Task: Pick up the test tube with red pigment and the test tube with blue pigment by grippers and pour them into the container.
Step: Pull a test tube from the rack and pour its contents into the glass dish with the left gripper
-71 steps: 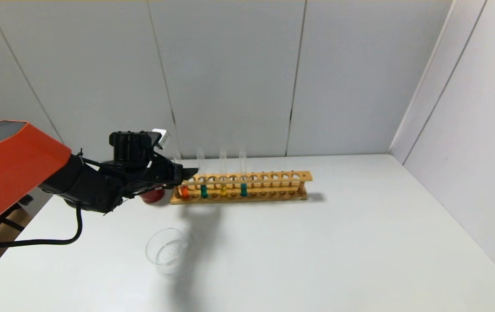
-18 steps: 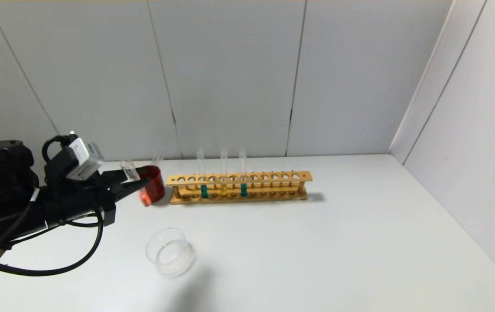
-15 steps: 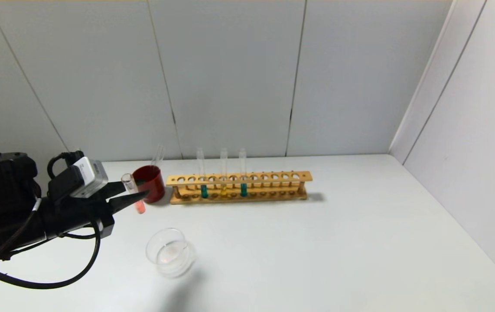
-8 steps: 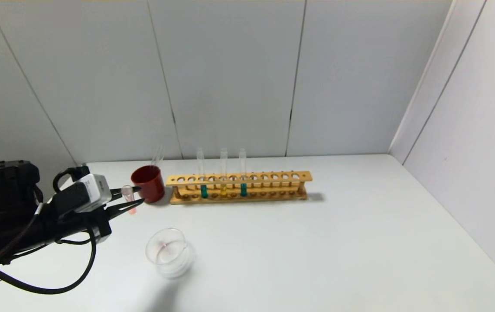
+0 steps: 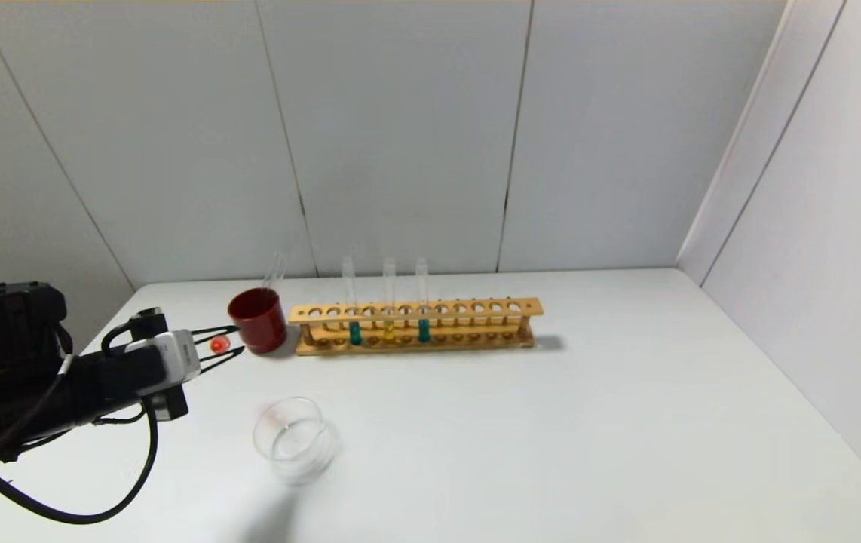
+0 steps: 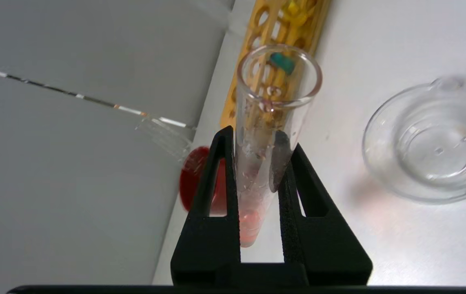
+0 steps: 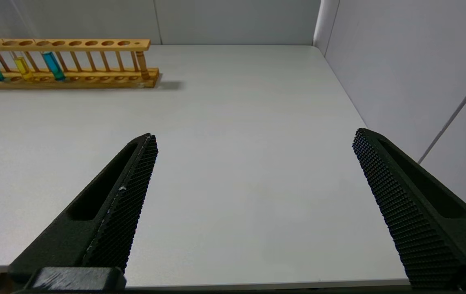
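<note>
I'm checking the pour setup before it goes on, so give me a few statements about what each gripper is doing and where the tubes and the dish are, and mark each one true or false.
1. The left gripper is shut on the test tube with red pigment. True.
2. Red liquid already sits in the container. False: the dish looks clear and empty.
3. The right gripper holds the test tube with blue pigment. False: it is open and empty, and that tube stands in the wooden rack.
4. A dark red cup stands at the rack's left end. True.
5. The rack holds four tubes. False: three, two teal-blue and one yellow.
</note>
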